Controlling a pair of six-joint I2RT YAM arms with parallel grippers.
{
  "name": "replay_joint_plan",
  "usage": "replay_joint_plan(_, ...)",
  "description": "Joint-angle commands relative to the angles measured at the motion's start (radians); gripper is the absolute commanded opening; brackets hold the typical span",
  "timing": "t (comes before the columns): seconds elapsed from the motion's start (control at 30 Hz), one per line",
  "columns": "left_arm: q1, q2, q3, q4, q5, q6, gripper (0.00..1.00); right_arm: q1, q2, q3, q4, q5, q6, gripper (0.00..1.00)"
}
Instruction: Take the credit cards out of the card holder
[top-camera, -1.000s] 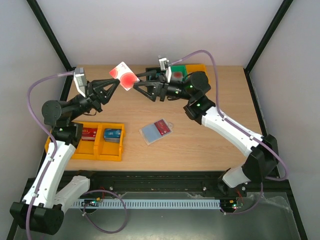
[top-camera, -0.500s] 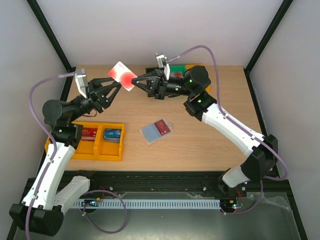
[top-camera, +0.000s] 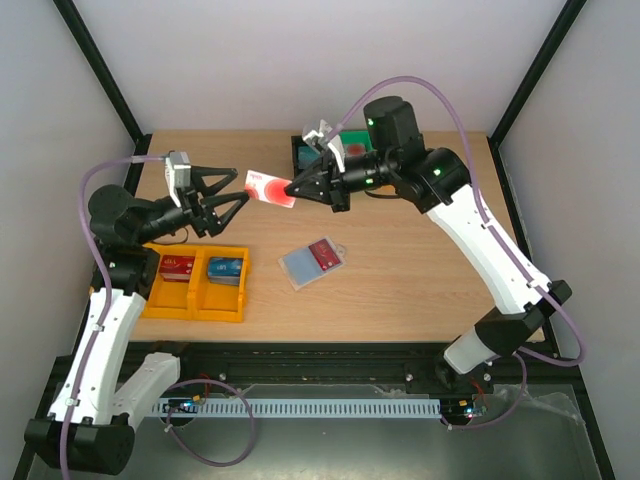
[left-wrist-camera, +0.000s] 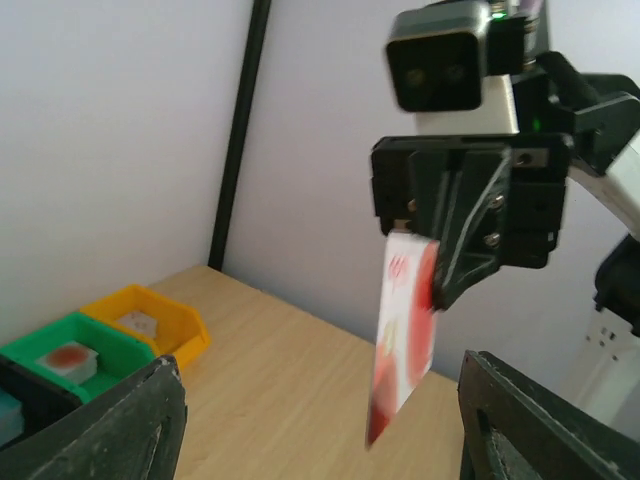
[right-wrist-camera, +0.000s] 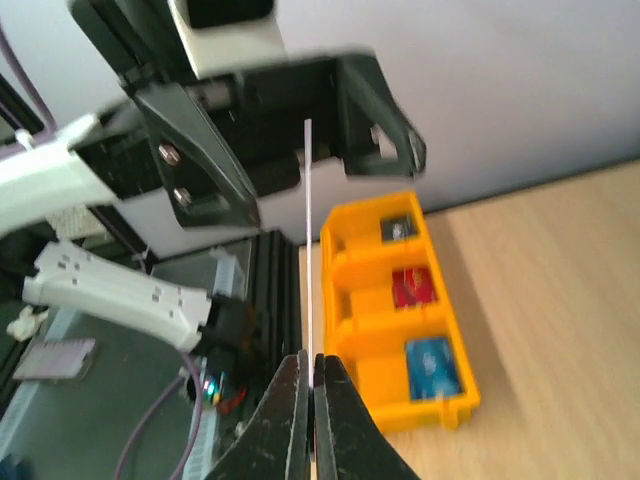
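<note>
Right hand is pinched tight on 1 short edge of the red-and-white card. It holds the card in the air above the tabletop, well apart from the card holder. Left hand faces it with fingers spread. The card's free end reaches just between them and, as far as we can tell, touches neither.

The card holder lies open and flat near the middle of the tabletop, with 1 reddish card showing in it.

We judge the held card light, thin, stiff with a little flex, and slick on both faces. Best hold: squarely on the flat faces, close to an edge. A corner pinch could let it swivel or slip.
</note>
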Motion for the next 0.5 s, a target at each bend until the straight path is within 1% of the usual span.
replay_joint_plan(0.0, 0.002, 0.007, 0.033, -0.063, 0.109, 0.083, 0.75, 0.013, 0.025, 0.031, -0.234, 0.042, -0.119, 0.02)
replay_joint_plan(0.1, -0.010, 0.024, 0.029, -0.042, 0.134, 0.072, 0.71, 0.021, 0.040, 0.036, -0.233, 0.042, -0.118, 0.02)
replay_joint_plan(0.2, -0.030, 0.035, 0.027, -0.051, 0.134, 0.069, 0.58, 0.027, 0.058, 0.049, -0.240, 0.031, -0.131, 0.02)
replay_joint_plan(0.23, -0.034, 0.039, 0.027, -0.058, 0.134, 0.073, 0.55, 0.026, 0.061, 0.052, -0.241, 0.027, -0.134, 0.02)
replay_joint_plan(0.33, -0.039, 0.046, 0.026, -0.070, 0.126, 0.082, 0.51, 0.029, 0.070, 0.066, -0.240, 0.021, -0.135, 0.02)
replay_joint_plan(0.4, -0.039, 0.044, 0.025, -0.072, 0.121, 0.082, 0.46, 0.032, 0.070, 0.069, -0.242, 0.014, -0.136, 0.02)
replay_joint_plan(0.47, -0.041, 0.042, 0.024, -0.083, 0.122, 0.088, 0.44, 0.033, 0.065, 0.067, -0.237, 0.008, -0.135, 0.02)
